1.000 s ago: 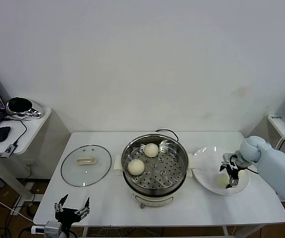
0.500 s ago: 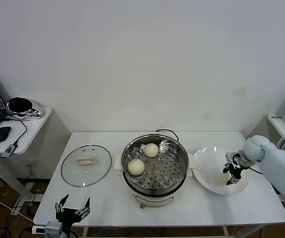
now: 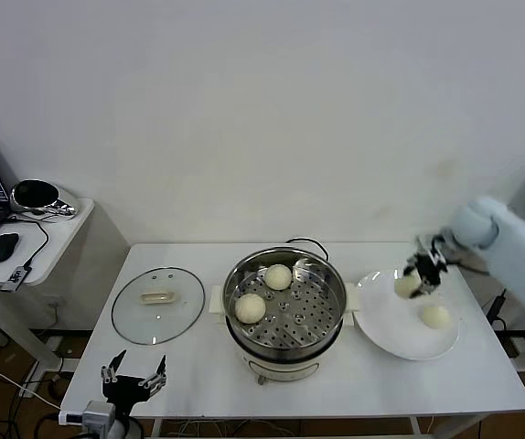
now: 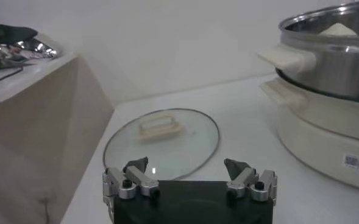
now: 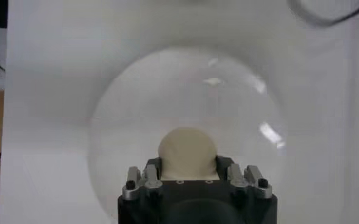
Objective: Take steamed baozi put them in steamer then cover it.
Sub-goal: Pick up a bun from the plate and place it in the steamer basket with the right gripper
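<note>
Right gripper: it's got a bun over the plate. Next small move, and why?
Probably carry it across toward the steamer. The right gripper is shut on a bun, lifted off the plate. Two buns sit on the tray with free space beside them; one bun remains on the plate. The left gripper waits open, near the lid.

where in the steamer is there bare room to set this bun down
The right gripper holds a bun. In the steamer, the tray's right and front-right are bare. The left half is crowded: two buns.
</note>
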